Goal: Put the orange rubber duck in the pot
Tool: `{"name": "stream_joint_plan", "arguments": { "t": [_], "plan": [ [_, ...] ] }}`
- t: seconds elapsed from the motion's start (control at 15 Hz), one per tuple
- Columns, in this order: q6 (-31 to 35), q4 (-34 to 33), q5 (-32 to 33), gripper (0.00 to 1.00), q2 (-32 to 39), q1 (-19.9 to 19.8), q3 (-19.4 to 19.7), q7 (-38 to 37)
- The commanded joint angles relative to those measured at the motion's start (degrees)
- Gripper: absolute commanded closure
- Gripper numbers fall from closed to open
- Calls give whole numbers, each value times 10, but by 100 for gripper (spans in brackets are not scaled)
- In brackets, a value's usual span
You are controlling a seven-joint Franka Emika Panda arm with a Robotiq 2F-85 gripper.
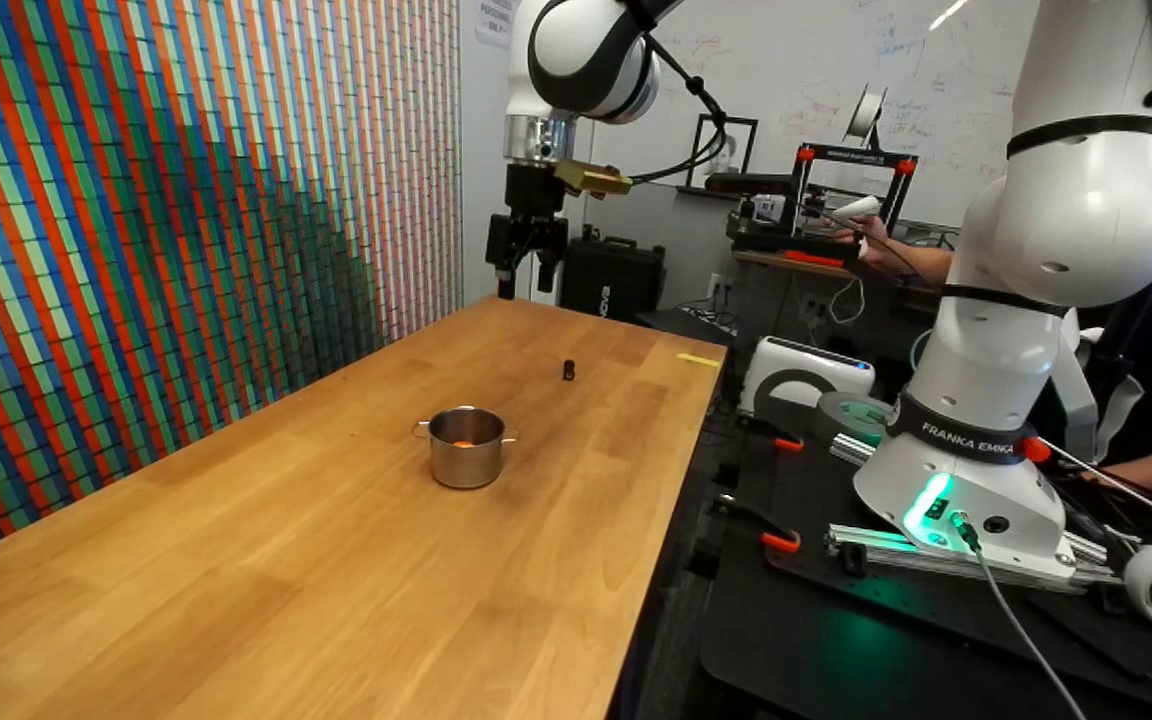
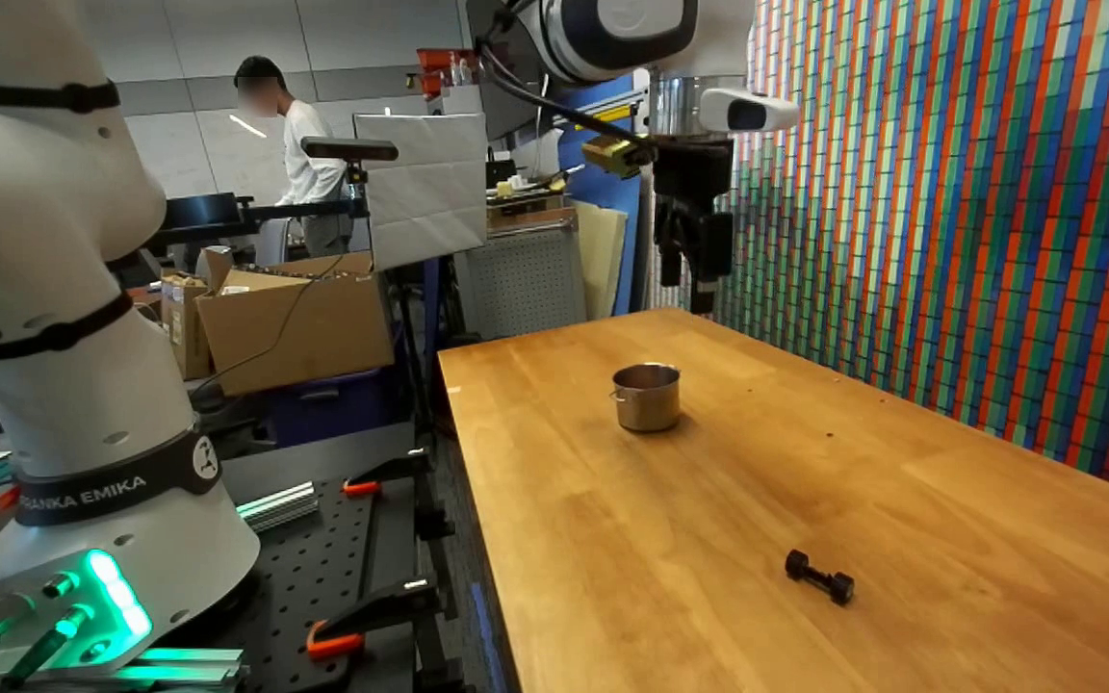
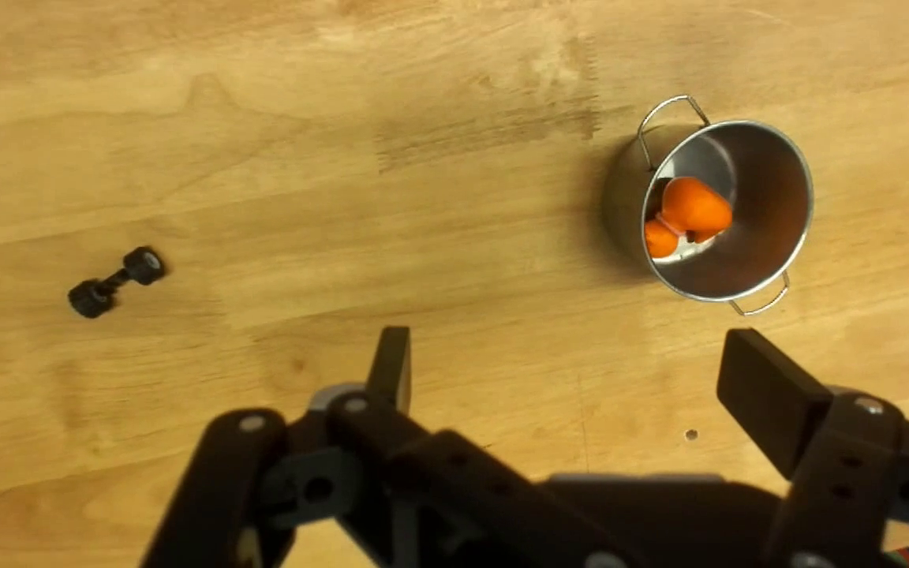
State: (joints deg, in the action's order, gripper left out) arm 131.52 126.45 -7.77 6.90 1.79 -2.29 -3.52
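— Your orange rubber duck (image 3: 695, 207) lies inside the pot (image 3: 770, 217), low down by its side, so your task looks done.

— Then what could you spoil? Your gripper (image 3: 569, 363) hangs well above the table (image 1: 236, 580), fingers (image 3: 774, 394) wide apart, nothing between them.

— The pot, mostly. Come down beside it and a finger could strike the rim or snag a wire handle (image 3: 663, 102); it looks light, so you'd likely tip it and roll the duck out.

— And the miniature black dumbbell (image 2: 819, 577)?

— It lies on the table well apart from the pot, so it's unlikely to block you. A low sweep that way might knock it, though.

— Mind the mosaic-striped wall (image 1: 186, 220) along the table's long edge, too. You can't judge from here how near your arm (image 1: 576, 55) is, and a wide swing could scrape it.

— And watch the black cable (image 1: 719, 122) looping off that arm; it could catch if you turn far.
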Motion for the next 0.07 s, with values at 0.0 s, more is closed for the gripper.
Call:
{"name": "stream_joint_plan", "arguments": {
  "t": [0.0],
  "plan": [
    [-1,0,0,0,3,1,0,0]
  ]
}}
